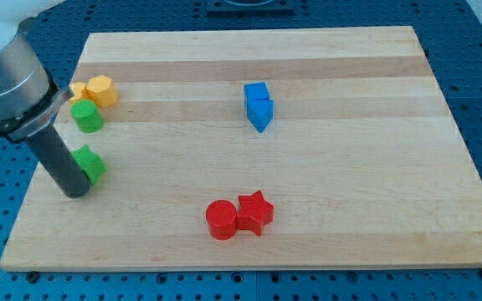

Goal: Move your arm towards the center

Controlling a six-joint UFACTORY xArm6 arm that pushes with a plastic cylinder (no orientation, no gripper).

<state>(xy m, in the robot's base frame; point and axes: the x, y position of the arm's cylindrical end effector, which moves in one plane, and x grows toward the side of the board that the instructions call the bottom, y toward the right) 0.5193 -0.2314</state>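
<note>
My tip (75, 192) beside green block (90, 164) (perhaps touching)

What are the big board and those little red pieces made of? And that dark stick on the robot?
The board looks like pale wood with a smooth finish: lengthwise grain and joined strips show. The red cylinder and red star look like matte painted wood or plastic; their even colour leaves it open. The rod ending in my tip, beside the green block, looks like dull black plastic or rubber.
</note>
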